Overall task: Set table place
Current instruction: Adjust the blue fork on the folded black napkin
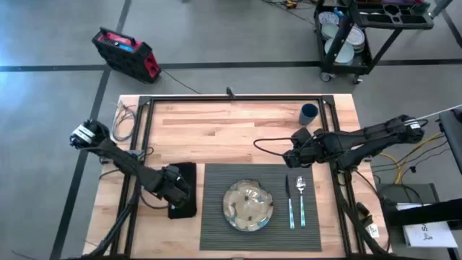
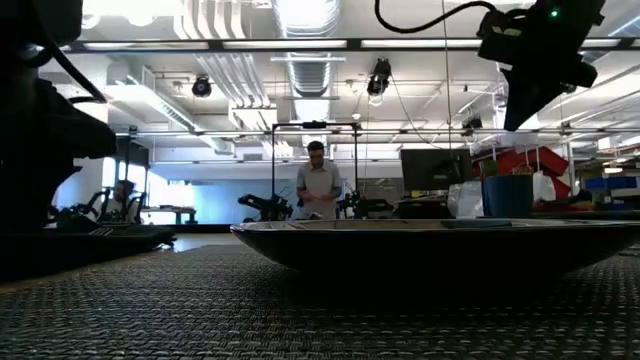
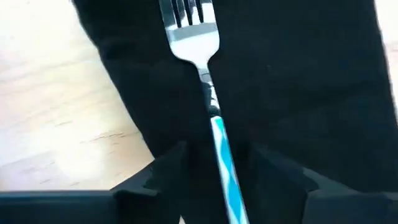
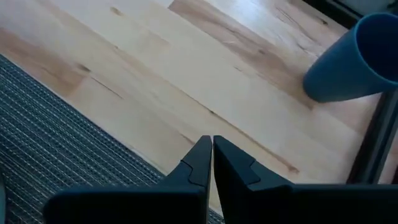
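While the left tool (image 3: 214, 163) pinches a fork (image 3: 198, 59), the right tool (image 4: 212, 158) is pressed together.

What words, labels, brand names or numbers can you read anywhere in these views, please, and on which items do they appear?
None can be read.
Red and black case on the floor: no legible marking.
White sheet beside the table: dark print, too blurred to read.
Fork handle and blue cup: no lettering visible.
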You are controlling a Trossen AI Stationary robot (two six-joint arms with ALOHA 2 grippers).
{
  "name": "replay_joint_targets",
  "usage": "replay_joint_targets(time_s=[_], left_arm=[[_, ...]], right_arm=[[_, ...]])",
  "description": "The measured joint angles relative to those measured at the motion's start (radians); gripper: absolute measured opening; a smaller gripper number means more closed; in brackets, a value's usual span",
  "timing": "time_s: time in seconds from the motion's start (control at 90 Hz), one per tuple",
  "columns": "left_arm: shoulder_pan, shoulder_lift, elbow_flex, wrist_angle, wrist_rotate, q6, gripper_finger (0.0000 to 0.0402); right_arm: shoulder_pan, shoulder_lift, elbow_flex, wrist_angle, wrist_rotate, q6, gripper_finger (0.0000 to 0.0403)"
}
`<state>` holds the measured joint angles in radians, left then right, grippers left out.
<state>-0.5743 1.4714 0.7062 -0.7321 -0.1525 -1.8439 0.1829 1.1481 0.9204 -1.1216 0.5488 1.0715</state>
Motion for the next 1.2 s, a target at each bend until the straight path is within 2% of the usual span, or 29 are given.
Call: replay_joint_targets(time_s=[0.111, 0.4, 0.6, 0.956, 1.2], left_arm=[[-0.001, 0.038, 0.011, 0.044, -0.005, 0.002, 0.0120], [-0.001, 0.051, 0.045, -0.040, 0.004, 0.003, 0.0047], [-0.001, 0.049, 0.045, -0.070, 0.005, 0.027, 0.0012], [-0.001, 0.043, 0.134, -0.186, 0.012, 0.028, 0.0008], [-0.001, 0.040, 0.161, -0.164, 0.006, -0.020, 0.0008]], right_arm=[[0.000, 0.000, -0.011, 0.000, 0.001, -0.002, 0.0000], [0.000, 0.000, -0.042, 0.004, -0.007, 0.011, 0.0000], [0.000, 0.000, -0.042, 0.005, -0.007, 0.011, 0.0000], [0.000, 0.000, -0.042, 0.005, -0.007, 0.010, 0.0000], [0.000, 0.000, -0.042, 0.005, -0.007, 0.010, 0.0000]])
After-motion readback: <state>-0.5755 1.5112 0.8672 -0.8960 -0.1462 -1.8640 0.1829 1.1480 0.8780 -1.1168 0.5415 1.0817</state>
